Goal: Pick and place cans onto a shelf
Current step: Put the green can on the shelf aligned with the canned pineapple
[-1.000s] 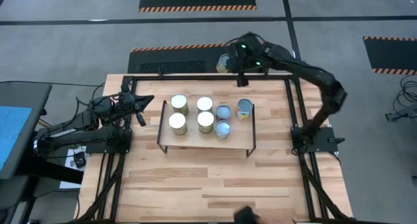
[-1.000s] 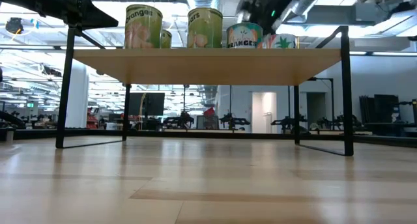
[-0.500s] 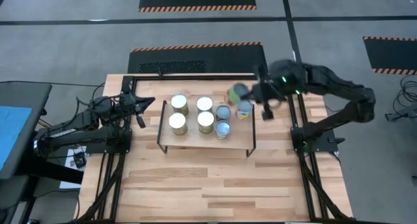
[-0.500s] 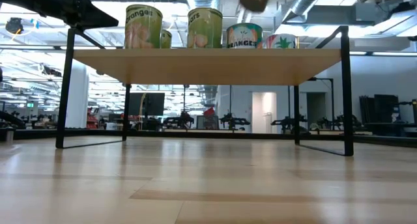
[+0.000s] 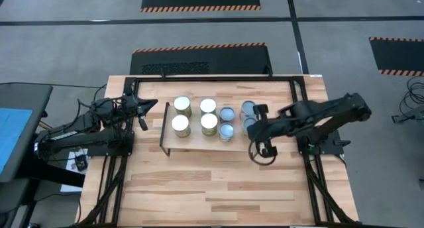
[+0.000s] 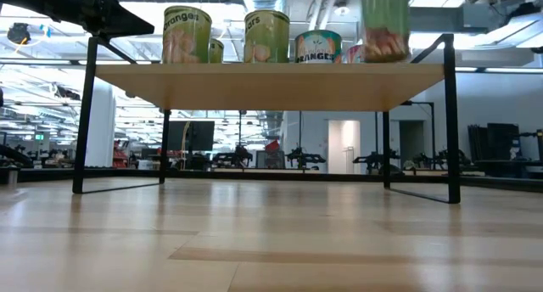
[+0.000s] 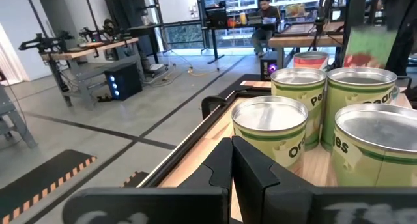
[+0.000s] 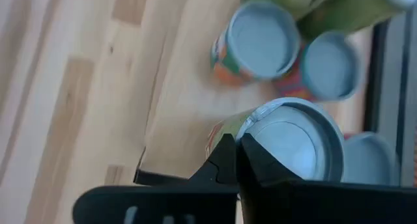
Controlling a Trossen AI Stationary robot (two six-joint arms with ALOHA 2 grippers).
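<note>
From my station, the big tabletop (image 5: 218,181) reads as pale butcher-block wood, its planks jointed in strips with a smooth, faintly satin finish. The low rectangular shelf board (image 5: 199,143) is the same light wood, plainer and matt, carried on thin black wire legs (image 6: 88,114) of metal with a dull painted look. The small round tin cans (image 7: 270,129) have brushed silvery metal lids, ridged in rings, and glossy printed paper labels in green and yellow (the sheen shows best in the left wrist view). The left gripper (image 7: 244,168) looks like matt black plastic, as does the right gripper (image 8: 238,162). The floor (image 5: 79,42) around the table is smooth grey concrete.
</note>
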